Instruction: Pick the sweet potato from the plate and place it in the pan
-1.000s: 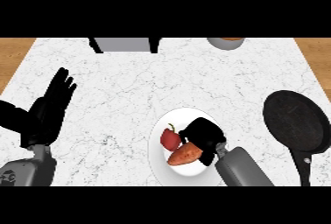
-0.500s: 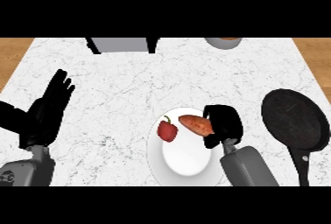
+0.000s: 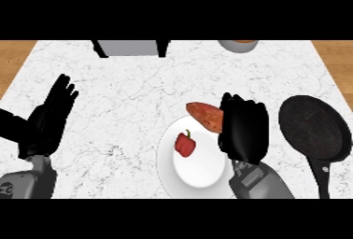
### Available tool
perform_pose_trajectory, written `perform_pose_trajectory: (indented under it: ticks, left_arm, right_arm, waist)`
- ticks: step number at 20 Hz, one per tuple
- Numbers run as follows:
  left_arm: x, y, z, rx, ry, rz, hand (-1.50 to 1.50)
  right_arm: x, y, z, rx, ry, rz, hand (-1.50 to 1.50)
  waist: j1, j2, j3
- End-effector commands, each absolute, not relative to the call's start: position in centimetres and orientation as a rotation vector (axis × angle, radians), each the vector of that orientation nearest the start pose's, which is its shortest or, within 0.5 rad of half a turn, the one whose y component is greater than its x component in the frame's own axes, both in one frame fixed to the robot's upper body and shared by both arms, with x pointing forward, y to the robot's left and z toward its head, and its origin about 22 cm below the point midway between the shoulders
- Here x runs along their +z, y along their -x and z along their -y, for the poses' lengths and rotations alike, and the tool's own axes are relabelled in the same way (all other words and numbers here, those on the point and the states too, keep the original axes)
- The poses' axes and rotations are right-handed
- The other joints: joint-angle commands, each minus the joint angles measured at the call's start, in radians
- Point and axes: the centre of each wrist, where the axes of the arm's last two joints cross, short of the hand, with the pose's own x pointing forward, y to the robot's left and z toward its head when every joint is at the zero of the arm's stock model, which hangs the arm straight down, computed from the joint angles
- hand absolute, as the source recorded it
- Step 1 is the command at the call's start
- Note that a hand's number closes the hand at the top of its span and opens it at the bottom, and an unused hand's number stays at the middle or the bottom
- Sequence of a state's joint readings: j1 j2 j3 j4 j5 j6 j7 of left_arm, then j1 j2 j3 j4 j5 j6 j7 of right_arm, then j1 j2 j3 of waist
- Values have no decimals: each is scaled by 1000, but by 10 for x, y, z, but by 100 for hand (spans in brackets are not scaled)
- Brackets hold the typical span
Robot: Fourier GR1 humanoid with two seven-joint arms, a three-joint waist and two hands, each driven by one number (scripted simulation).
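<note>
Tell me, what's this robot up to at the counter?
Its right hand holds a sweet potato over the far edge of a white plate, short of the black pan to its right. A red pepper lies on the plate. The left hand rests open at the left.

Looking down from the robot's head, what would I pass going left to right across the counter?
Left robot hand, resting open → red pepper on the white plate → sweet potato → right robot hand holding it → black pan.
</note>
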State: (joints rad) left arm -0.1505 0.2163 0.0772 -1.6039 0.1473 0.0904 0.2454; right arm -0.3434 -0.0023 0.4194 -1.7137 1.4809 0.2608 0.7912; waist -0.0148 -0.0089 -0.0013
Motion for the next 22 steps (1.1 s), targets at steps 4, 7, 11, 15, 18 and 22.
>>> perform_pose_trajectory:
  ticks: [4, 7, 11, 15, 18, 22]
  left_arm:
    - [72, -282, -261, 37, -120, 1522, 0]
    - [63, -282, -284, 38, -109, 1522, 0]
    - [56, -265, -277, 48, -113, 1517, 0]
    - [56, -284, -278, 42, -87, 1516, 0]
    - [63, -292, -280, 48, -123, 1533, 0]
    - [48, -269, -263, 56, -70, 1503, 0]
  right_arm:
    - [153, -242, 100, 793, 1472, 1196, 150]
    - [164, -246, 133, 677, 1486, 1208, 150]
    - [166, -260, 187, 597, 1532, 1180, 150]
    - [166, -271, 224, 546, 1527, 1191, 150]
    - [161, -264, 276, 500, 1546, 1197, 150]
    - [132, -270, 313, 446, 1528, 1188, 150]
  waist:
    - [13, 8, 1]
    - [11, 9, 1]
    - [17, 8, 2]
    - [13, 10, 2]
    - [4, 11, 2]
    - [16, 10, 2]
